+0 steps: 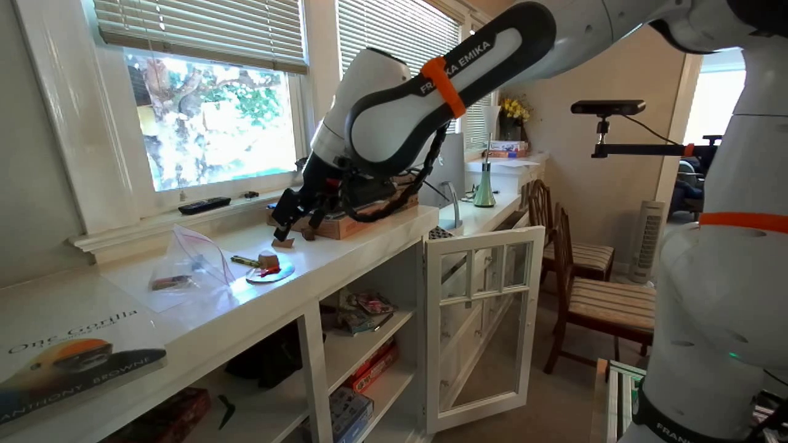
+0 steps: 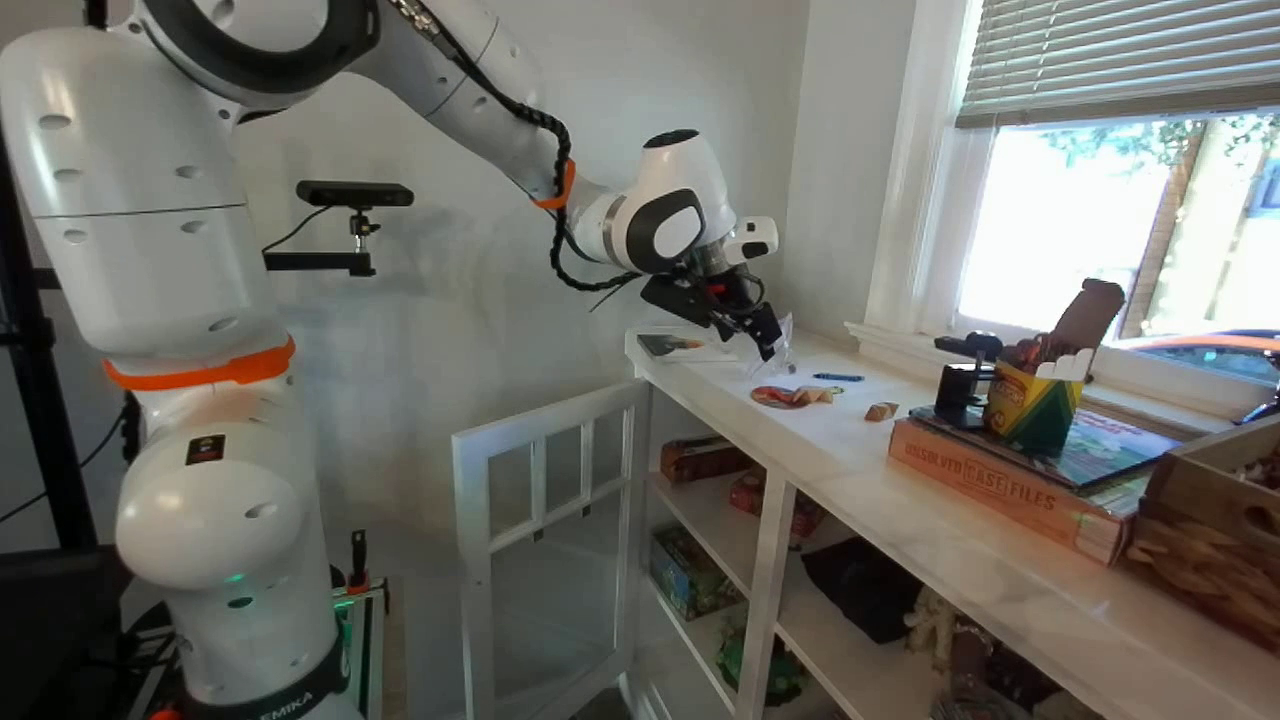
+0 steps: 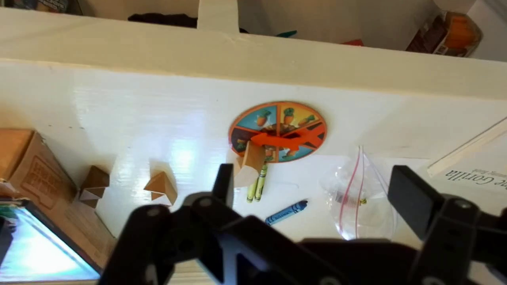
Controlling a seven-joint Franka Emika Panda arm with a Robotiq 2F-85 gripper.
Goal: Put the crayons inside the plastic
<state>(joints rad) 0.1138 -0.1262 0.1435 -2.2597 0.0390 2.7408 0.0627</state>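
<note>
My pincer (image 3: 311, 186) stands spread wide and empty above the surface (image 3: 186, 118). Closing on the yellow-green crayons (image 3: 261, 184) lying there, I might snag the brown block (image 3: 253, 159) partly hiding them, and the blue crayon (image 3: 286, 212) nearby could roll if brushed. The plastic bag (image 3: 368, 215), near on the same surface, looks limp, so its mouth might fold and leave a crayon outside

In the wrist view a tan, faceted block (image 3: 250, 167) hides the upper end of a slim yellow-green crayon (image 3: 252, 192) — the small print (image 3: 345, 199) inside the clear plastic zip bag (image 3: 374, 215) blurs past reading — and the right edge cuts off the white, black-lettered book (image 3: 477, 186).
</note>
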